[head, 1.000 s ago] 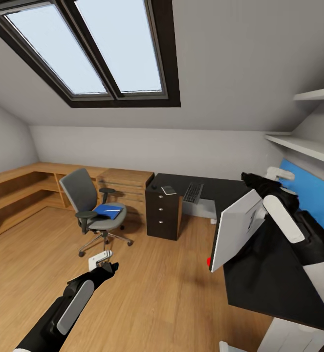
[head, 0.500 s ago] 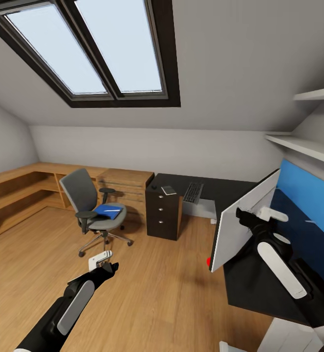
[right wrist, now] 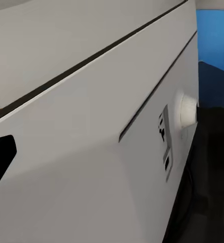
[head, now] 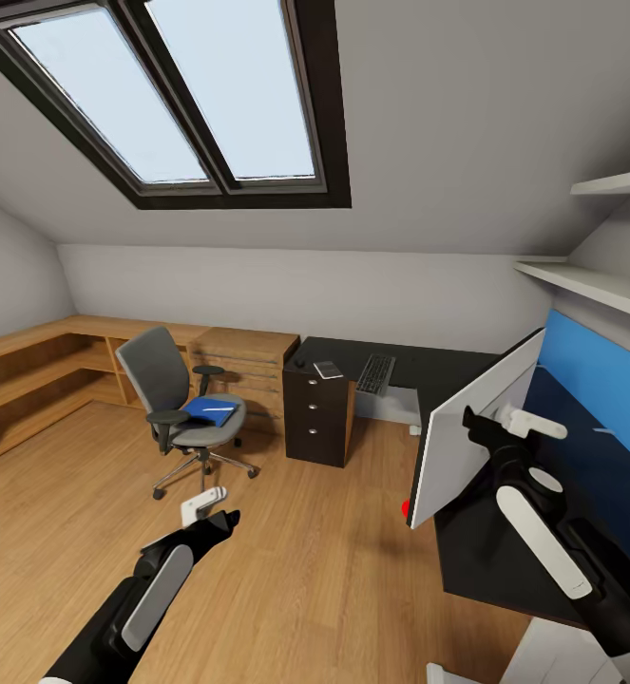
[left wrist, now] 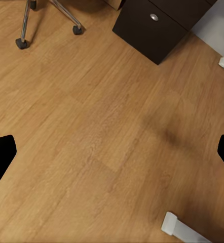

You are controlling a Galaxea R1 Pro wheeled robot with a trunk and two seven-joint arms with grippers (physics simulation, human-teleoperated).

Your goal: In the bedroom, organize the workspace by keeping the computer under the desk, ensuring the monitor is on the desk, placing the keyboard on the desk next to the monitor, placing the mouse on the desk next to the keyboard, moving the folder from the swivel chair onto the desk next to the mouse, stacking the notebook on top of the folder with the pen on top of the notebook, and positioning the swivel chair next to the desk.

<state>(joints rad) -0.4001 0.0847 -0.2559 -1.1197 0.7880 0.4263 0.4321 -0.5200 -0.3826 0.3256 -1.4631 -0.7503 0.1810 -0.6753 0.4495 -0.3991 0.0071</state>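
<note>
Monitor (head: 476,432) on the counter (head: 505,541), tilted, white back facing out, red light near its lower corner over the counter's front edge. Right gripper (head: 528,425) right at the monitor's white back, by the stand mount; fingers look parted around nothing, though the angle is poor, so contact with the panel cannot be told. Right wrist view close on the monitor's back panel and port recess, blue desk panel behind the monitor. Probably placed there to steady or straighten the screen, since it leans.

Left gripper (head: 203,501) hanging low over the wood floor (left wrist: 102,131), well left of the monitor, fingers spread, empty; parked out of the way, likely waiting.

Keyboard (head: 375,373) flat on the counter's far wing, well behind the monitor, not yet beside it. Small grey-white notebook (head: 328,370) just left of the keyboard, above the black drawer unit (head: 318,418).

Swivel chair (head: 181,404) out on the floor, left of the monitor and apart from the counter, blue folder (head: 208,410) lying on its seat with the pale pen (head: 220,409) across it. Folder, pen, notebook and chair steps all still to do.
</note>
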